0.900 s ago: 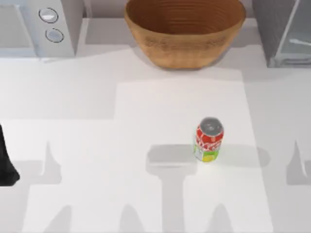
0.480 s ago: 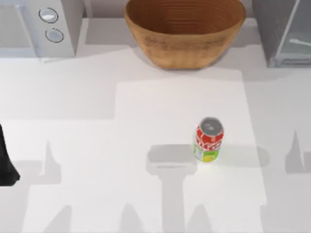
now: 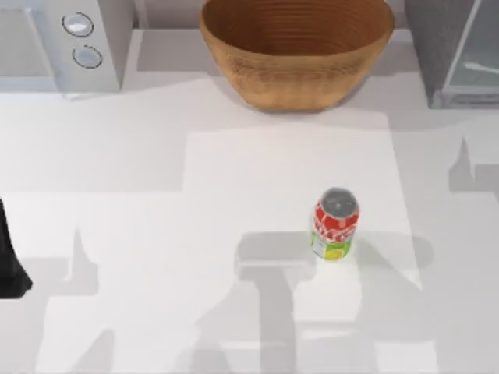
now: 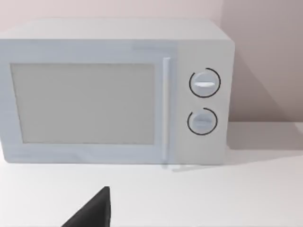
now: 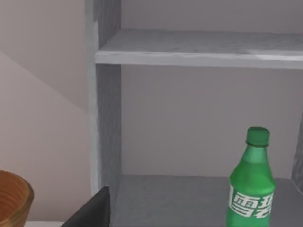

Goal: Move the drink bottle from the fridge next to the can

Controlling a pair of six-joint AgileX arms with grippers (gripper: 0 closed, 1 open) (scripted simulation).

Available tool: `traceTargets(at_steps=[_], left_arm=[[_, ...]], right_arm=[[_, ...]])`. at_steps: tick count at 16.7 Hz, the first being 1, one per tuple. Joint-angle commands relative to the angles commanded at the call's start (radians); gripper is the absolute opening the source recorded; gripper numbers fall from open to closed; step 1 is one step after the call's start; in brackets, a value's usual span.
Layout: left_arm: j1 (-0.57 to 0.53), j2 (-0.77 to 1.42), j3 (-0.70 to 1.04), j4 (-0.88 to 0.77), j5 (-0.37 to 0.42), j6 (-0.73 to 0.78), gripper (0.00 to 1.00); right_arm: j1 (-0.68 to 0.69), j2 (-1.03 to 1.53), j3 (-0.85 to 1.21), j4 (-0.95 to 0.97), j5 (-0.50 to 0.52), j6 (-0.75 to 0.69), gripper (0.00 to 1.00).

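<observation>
Shadows on the table (image 3: 117, 156) have shifted since the earlier top views: the narrow spike near the right edge now falls higher, close below the fridge (image 3: 437, 47), and broad grey patches have spread across the near part of the table under the can (image 3: 336, 224). Nothing else has moved; the can stands upright where it was, right of centre, well clear of everything. From the right wrist, the fridge is seen open, with a shelf across its upper part, and the bottle (image 5: 250, 182) stands upright on the fridge floor below that shelf, toward one side. A dark finger (image 5: 92, 210) of the right gripper pokes into that view near the fridge's side wall, and I cannot tell how its jaws stand. At the back of the table sit the basket (image 3: 296, 48) in the middle and the microwave (image 3: 66, 39) at the left corner. From the left wrist, the microwave (image 4: 113, 92) faces the camera with its door closed, and a dark finger (image 4: 92, 213) of the left gripper shows low down; its jaws I cannot tell either. The left arm (image 3: 9, 257) rests at the table's left edge.
</observation>
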Motion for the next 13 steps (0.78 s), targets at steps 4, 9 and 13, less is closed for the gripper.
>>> traceTargets(at_steps=[4,9,13], left_arm=[[0.0,0.0,0.0,0.0,0.0,0.0,1.0],[0.0,0.0,0.0,0.0,0.0,0.0,1.0],[0.0,0.0,0.0,0.0,0.0,0.0,1.0]], right_arm=[[-0.052,0.485,0.191,0.235,-0.053,0.003,1.0],[-0.111,0.967,0.391,0.481,-0.103,0.008,1.0],[-0.141,1.17,0.488,0.599,-0.126,0.011,1.0]])
